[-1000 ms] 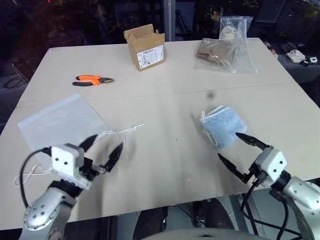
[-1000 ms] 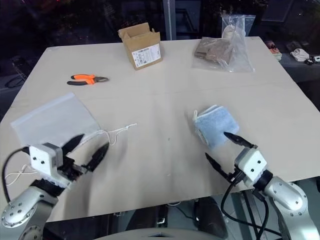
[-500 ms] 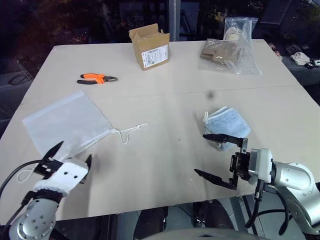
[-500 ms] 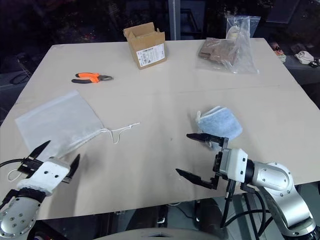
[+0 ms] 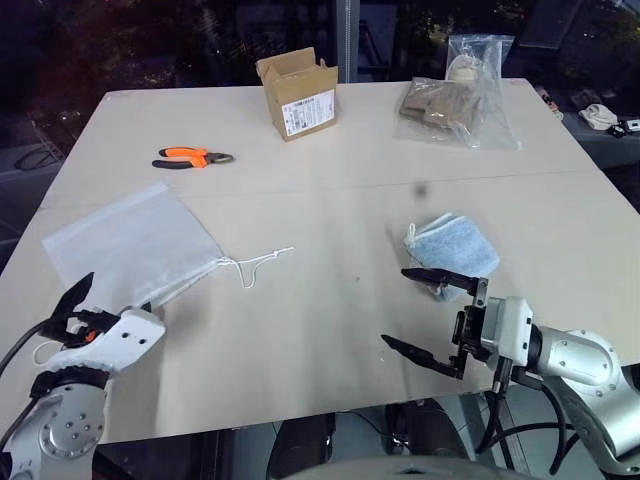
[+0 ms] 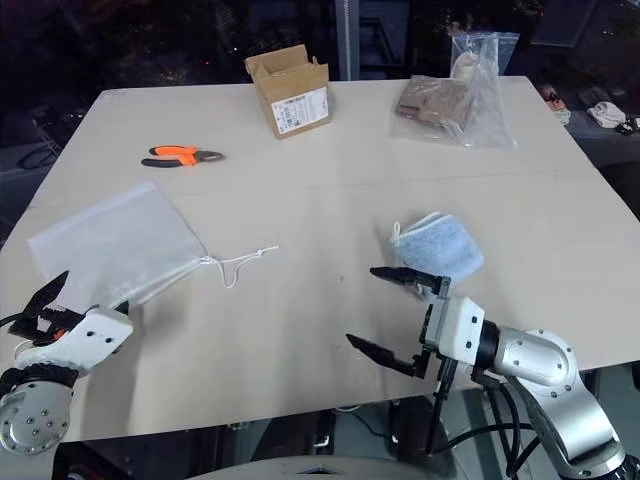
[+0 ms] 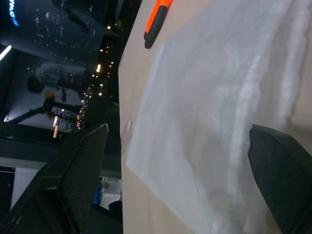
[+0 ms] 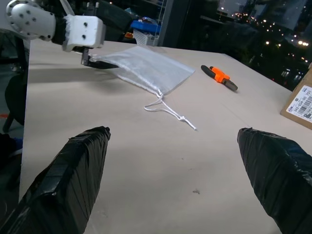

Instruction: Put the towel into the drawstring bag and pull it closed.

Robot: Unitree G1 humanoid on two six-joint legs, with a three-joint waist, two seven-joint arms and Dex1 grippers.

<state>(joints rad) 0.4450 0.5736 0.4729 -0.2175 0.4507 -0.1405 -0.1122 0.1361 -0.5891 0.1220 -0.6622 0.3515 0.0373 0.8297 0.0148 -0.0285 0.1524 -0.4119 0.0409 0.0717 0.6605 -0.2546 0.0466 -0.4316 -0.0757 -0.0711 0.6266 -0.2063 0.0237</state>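
Black and spread wide, the fingers of the right gripper (image 5: 432, 316) hang empty well above the table (image 5: 340, 190), pointing across toward the robot's left, with the towel (image 5: 452, 254) lying just beyond its upper finger, near but apart from it. The left gripper (image 6: 45, 310) is likewise spread and holds nothing, sitting at the near left edge of the table right by the mouth of the drawstring bag (image 5: 128, 244). Neither thing has been picked up, so the task looks to be at its very start, with both arms lining up on their targets. The next move probably calls for the right gripper to turn toward the towel and close on it, while the left needs a hold near the bag's mouth, which runs along the near edge, close to it, to where the cord (image 5: 258, 263) trails out toward the middle of the table. The towel is a small folded pad of light blue-grey terry with a pale edge, plump and soft. The bag lies flat and empty, a thin translucent white pouch gathered slightly at the cord end; it looks limp and apt to slide or bunch when pushed.
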